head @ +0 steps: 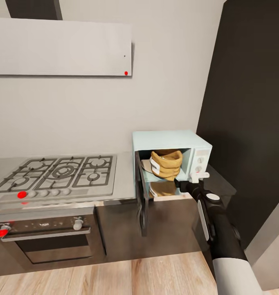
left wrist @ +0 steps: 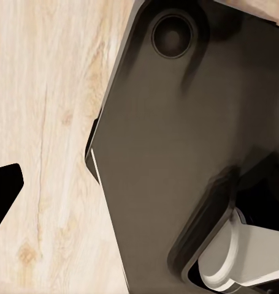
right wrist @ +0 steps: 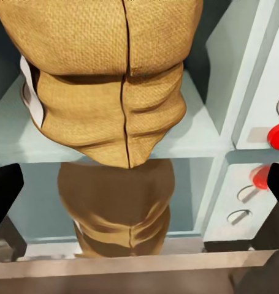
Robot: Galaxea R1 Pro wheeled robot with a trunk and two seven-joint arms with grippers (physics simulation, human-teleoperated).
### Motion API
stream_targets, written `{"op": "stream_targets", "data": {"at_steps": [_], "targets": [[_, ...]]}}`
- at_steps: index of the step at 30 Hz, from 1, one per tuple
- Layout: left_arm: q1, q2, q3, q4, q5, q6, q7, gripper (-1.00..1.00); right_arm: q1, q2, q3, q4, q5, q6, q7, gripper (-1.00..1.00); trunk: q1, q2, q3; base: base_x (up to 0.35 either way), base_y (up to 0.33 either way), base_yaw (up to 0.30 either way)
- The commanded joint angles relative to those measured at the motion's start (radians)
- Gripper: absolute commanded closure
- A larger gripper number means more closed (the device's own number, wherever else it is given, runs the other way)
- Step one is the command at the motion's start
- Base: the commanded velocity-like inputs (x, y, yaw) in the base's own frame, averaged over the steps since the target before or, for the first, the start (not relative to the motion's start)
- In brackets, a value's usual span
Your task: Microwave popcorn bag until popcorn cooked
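Clearly spread wide and empty, right jaws (head: 195,177) by the pale mint-white microwave's (head: 172,141) knob panel, dark arm stretched forward. Inside, behind the open door: tan crumpled paper popcorn bag (right wrist: 108,73). Left jaws' state: cannot tell.

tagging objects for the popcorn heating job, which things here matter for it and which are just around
Part of the job:
- popcorn bag, inside the microwave
- microwave, door open
- countertop under the microwave
- right gripper, open, empty, by the control panel

Just around:
- gas hob
- oven below the hob
- white hood
- wooden floor
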Motion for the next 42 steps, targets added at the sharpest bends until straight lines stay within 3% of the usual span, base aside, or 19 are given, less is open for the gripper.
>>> {"op": "stream_targets", "data": {"at_steps": [1, 13, 27, 42], "targets": [[0.0, 0.0, 0.001, -0.001, 0.003, -0.002, 0.003, -1.0, -0.001, 0.001, -0.003, -0.001, 0.01, 0.004, 0.009, -1.0, 0.0, -0.001, -0.001, 0.086, 0.0, 0.0], [0.0, 0.0, 0.001, -0.001, 0.002, -0.002, 0.001, -1.0, -0.001, 0.0, -0.005, -0.001, 0.011, 0.003, 0.006, -1.0, 0.0, -0.001, -0.001, 0.107, 0.019, 0.0], [0.0, 0.0, 0.001, -0.001, 0.002, -0.002, 0.003, -1.0, -0.001, 0.001, -0.004, 0.006, 0.009, 0.001, 0.006, -1.0, 0.0, -0.001, -0.001, 0.13, 0.16, 0.0], [0.0, 0.0, 0.002, -0.001, 0.004, -0.002, 0.003, -1.0, -0.001, -0.007, -0.005, 0.014, 0.017, -0.014, 0.006, -1.0, 0.0, -0.001, -0.001, 0.058, 0.008, 0.0]]}}
